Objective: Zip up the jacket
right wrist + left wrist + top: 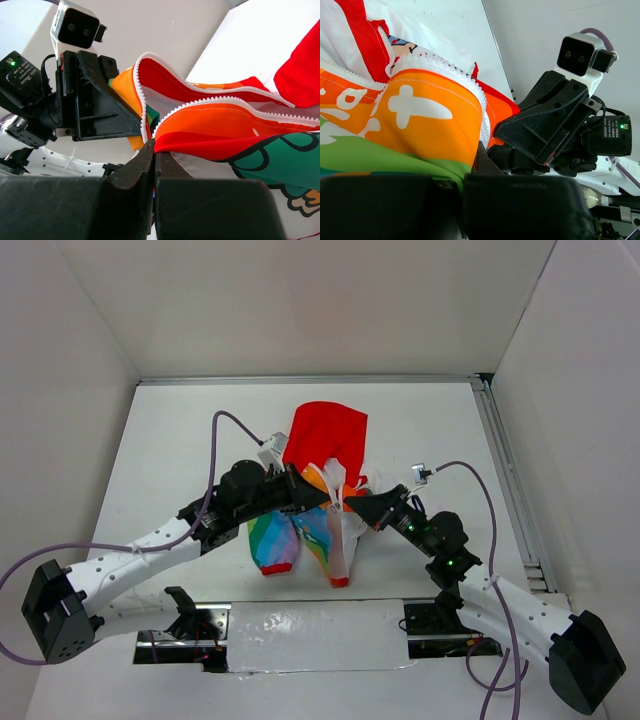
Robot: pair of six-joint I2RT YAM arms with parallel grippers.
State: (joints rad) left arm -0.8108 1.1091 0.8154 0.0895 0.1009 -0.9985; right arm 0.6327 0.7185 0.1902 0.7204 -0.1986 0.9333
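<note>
The jacket (318, 502) lies bunched at the table's middle, with its red hood (326, 435) at the far side and its rainbow front (285, 538) toward me. Both grippers meet over its open front. My left gripper (320, 492) is shut on the orange-and-green front edge (427, 117), beside white zipper teeth (481, 107). My right gripper (352, 503) is shut on the other edge, red and orange fabric (220, 135) pinched at its tips (154, 146). The two rows of zipper teeth (210, 102) stand apart. No slider shows.
White walls enclose the white table (170, 440). A metal rail (508, 475) runs along its right side. A shiny plate (320, 635) lies at the near edge between the arm bases. Purple cables (480, 490) loop above each arm.
</note>
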